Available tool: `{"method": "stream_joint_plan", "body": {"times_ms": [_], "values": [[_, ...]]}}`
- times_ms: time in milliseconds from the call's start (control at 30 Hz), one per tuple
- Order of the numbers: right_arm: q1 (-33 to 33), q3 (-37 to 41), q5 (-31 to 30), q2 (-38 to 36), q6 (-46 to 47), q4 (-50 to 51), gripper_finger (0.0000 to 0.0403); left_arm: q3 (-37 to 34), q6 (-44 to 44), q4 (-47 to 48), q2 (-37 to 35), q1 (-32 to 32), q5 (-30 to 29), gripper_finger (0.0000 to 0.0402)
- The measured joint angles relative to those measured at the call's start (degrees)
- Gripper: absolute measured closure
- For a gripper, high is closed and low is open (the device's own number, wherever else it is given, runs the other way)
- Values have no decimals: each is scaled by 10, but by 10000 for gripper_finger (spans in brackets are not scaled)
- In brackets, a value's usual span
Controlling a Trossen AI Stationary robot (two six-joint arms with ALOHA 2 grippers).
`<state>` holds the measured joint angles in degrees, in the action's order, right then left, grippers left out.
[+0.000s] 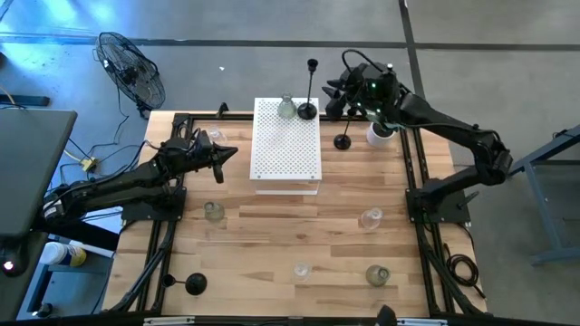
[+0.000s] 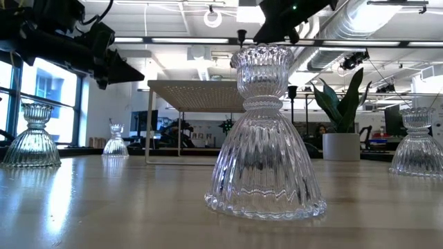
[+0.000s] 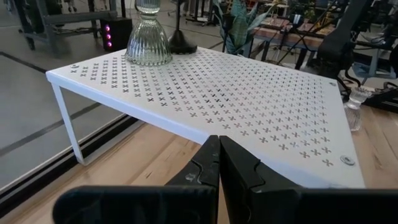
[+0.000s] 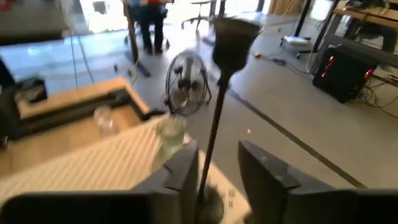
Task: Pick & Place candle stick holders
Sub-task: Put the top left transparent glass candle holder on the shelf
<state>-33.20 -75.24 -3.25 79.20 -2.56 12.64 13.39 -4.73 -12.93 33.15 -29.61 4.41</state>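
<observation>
**Tall black holder on the white rack, right end effector beside its stem**

The right end effector (image 1: 337,91) is seen from above at the far edge of the white perforated rack (image 1: 285,145), beside a tall black candle stick holder (image 1: 309,91) whose round base rests on the rack's far corner. The right wrist view shows the fingers parted, with the thin stem (image 4: 214,124) beyond their tips. A glass holder (image 1: 286,108) stands beside it on the rack, shown close up in the left wrist view. A shorter black holder (image 1: 343,138) sits on the tabletop (image 1: 272,235) just right of the rack. The left end effector (image 1: 227,154) is held left of the rack, its fingers pressed together as the left wrist view shows (image 3: 219,168). A clear ribbed holder (image 2: 266,135) fills the low view.
</observation>
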Motion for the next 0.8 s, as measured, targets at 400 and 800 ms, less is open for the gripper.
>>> {"method": "stream_joint_plan", "body": {"times_ms": [400, 800], "values": [[162, 212, -55, -105, -5, -105, 386, 41, -27, 143, 0, 0, -120, 401], [283, 384, -147, -186, -3, -271, 401, 251, -53, 445, 149, -65, -184, 378]]}}
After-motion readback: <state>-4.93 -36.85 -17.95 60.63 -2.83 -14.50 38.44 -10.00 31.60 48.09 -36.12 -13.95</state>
